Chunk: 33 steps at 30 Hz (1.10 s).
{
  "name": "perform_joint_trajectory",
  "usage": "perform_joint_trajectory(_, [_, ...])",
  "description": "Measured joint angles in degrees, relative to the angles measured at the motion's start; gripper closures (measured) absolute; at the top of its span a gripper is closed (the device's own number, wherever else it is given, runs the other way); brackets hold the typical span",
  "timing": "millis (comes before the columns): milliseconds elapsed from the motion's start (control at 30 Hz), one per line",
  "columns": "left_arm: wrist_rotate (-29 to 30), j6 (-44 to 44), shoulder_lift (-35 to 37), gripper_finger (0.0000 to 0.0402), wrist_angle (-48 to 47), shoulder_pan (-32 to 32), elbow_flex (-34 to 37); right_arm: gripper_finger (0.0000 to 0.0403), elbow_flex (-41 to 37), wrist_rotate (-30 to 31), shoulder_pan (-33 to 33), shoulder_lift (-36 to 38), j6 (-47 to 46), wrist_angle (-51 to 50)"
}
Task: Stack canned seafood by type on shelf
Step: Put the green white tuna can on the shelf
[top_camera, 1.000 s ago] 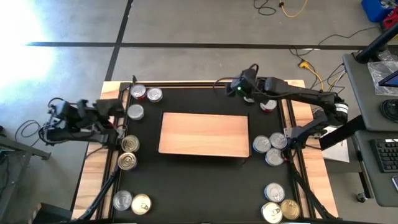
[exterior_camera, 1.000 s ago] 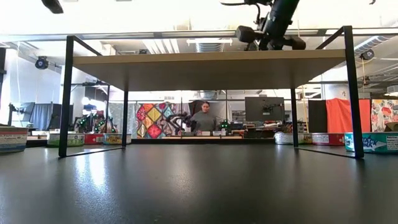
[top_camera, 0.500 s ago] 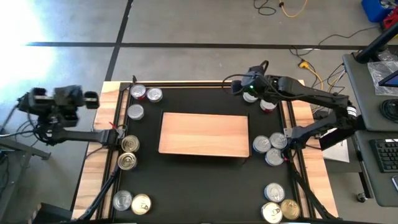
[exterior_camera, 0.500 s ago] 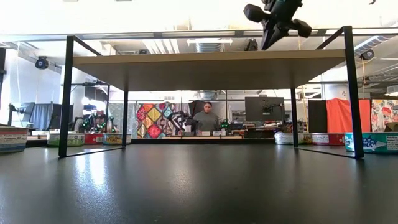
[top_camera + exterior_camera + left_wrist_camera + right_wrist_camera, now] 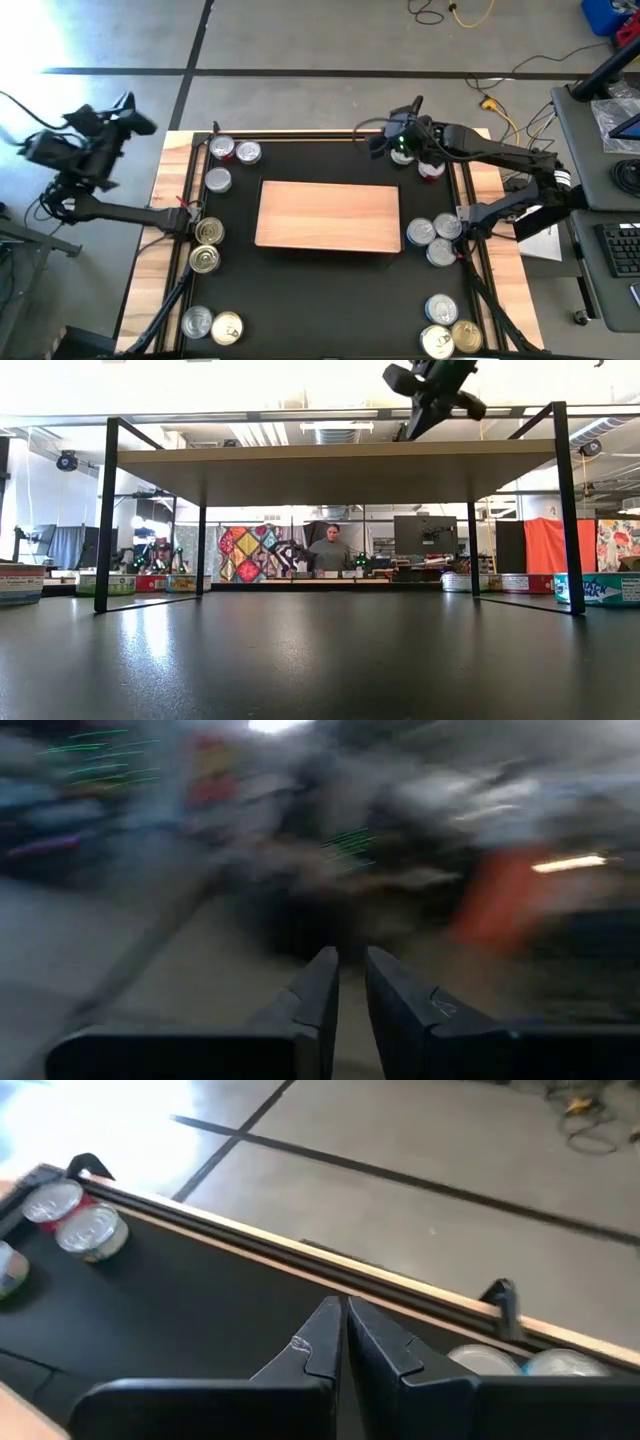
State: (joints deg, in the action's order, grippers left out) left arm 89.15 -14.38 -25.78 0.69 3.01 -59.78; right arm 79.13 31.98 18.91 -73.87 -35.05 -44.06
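Above the black mat's [image 5: 330, 290] far edge, my right gripper [image 5: 378, 143] hung with fingers pressed together, holding nothing. I had the left gripper [image 5: 135, 117] off the table's left side, nearly closed, empty. Round metal tins [image 5: 218, 165] ringed the bare, smooth pale-wood shelf [image 5: 328, 215] at centre.

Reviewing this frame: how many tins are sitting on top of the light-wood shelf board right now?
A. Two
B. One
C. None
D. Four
C. In the high view the shelf shows only bare wood on top, while the tins all sit around it on the black mat, in clusters near its corners and sides.
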Motion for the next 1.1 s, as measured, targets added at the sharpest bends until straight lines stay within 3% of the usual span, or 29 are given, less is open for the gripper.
perform_joint_trajectory(33, [0.01, 0.18, -1.42, 0.0363, -1.86, -0.07, -0.39, 0.0390, 0.00, -1.32, 0.69, -0.18, 0.38, 0.88])
perform_joint_trajectory(67, [-4.02, -0.77, -2.14, 0.0363, -4.69, -0.11, -0.39, 0.0390, 0.00, -2.71, 1.32, -0.30, 1.14, 1.59])
perform_joint_trajectory(200, [-25.43, 2.26, -6.04, 0.0363, -8.47, -0.07, -0.41, 0.0390, -0.01, -4.04, 1.76, -0.63, 2.69, 2.71])
perform_joint_trajectory(400, [-36.49, 7.17, -12.46, 0.0363, -11.06, -0.09, -0.16, 0.0390, -0.02, -6.90, 1.50, -0.46, 2.73, 1.67])
perform_joint_trajectory(533, [-36.56, 15.03, -15.76, 0.0363, -15.71, -0.11, -0.48, 0.0390, -0.02, -14.75, 4.29, -0.54, 1.57, -4.96])
perform_joint_trajectory(667, [-37.03, 23.77, -18.73, 0.0363, -24.03, -0.16, -3.47, 0.0390, -0.07, -15.75, 10.20, -1.58, -1.54, -12.45])
perform_joint_trajectory(933, [-54.41, 31.05, -25.77, 0.0363, -36.44, -5.96, -11.44, 0.0390, -0.46, -19.95, 23.33, -8.04, 4.53, -16.12])
perform_joint_trajectory(1000, [-51.91, 32.20, -27.83, 0.0363, -38.83, -7.86, -12.57, 0.0390, -0.57, -20.30, 25.60, -10.57, 6.25, -16.14])
perform_joint_trajectory(1100, [-38.01, 32.37, -31.18, 0.0363, -43.87, -9.57, -13.79, 0.0390, -0.65, -20.41, 27.81, -15.08, 7.62, -16.05])
